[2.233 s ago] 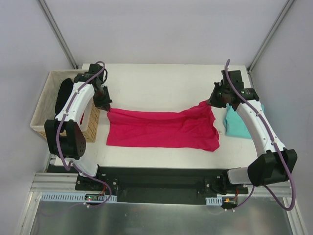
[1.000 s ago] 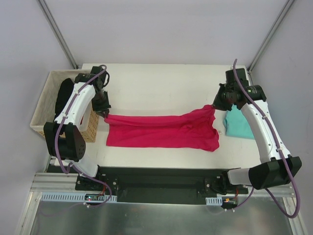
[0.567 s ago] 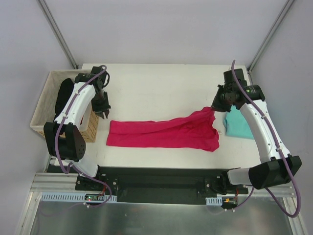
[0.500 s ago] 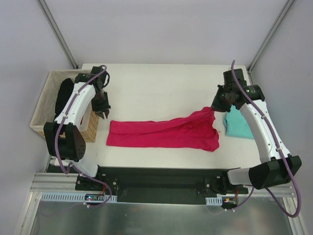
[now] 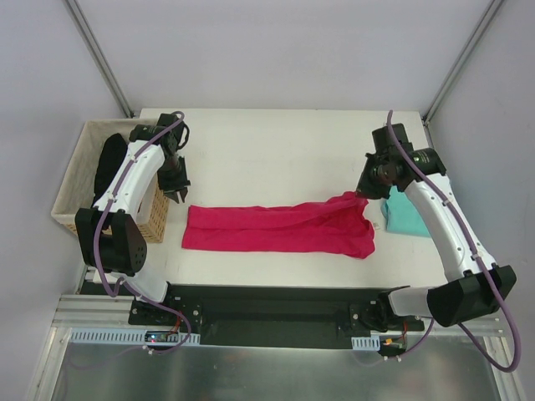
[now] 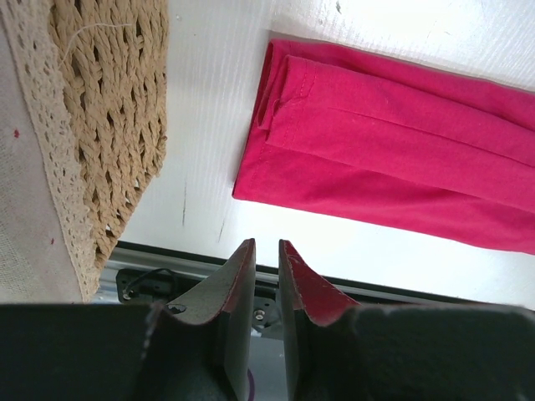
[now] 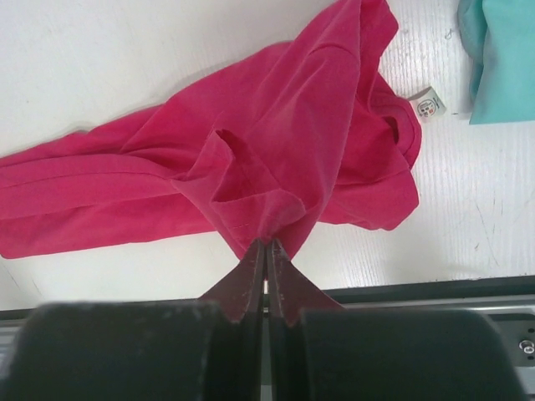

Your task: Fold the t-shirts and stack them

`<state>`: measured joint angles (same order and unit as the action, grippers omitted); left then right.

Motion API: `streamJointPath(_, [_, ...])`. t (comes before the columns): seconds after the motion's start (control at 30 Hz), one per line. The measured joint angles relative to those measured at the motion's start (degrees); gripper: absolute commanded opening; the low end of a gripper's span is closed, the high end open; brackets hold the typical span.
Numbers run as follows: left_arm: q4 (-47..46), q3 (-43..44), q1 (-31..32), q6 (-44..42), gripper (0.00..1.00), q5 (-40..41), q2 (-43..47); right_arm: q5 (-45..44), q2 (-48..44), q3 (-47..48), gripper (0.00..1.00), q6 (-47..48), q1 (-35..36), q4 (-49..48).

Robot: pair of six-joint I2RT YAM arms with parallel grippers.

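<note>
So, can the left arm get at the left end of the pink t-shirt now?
Probably yes. The left tool hangs just beside the pink t-shirt, jaws slightly apart and empty; only bare table lies between, the basket off to one side.

We are looking at a robot lab: two robot arms [image 5: 134,180] are sitting on a metal frame [image 5: 84,316], with gray walls [image 5: 276,50] standing around a white table [image 5: 276,142].

The left arm [image 5: 134,171] reaches far-left, its left claw [image 6: 266,244] pointing down, jaws slightly parted and holding nothing. The right arm [image 5: 435,209] stretches far-right, its right claw [image 7: 266,242] pinched tight on the pink t-shirt [image 7: 276,159].
</note>
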<state>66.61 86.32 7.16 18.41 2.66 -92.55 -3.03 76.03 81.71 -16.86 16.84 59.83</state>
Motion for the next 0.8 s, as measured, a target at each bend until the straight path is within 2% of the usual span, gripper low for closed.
streamJointPath(0.33, [0.0, 0.1, 0.0, -0.1, 0.17, 0.0, 0.0, -2.7, -0.5, -2.4, 0.01, -4.7, 1.9, 1.4])
streamJointPath(0.8, [0.0, 0.2, 0.0, -0.1, 0.18, 0.3, 0.0, -4.2, -3.0, -13.4, 0.01, -13.9, 2.2, 0.8])
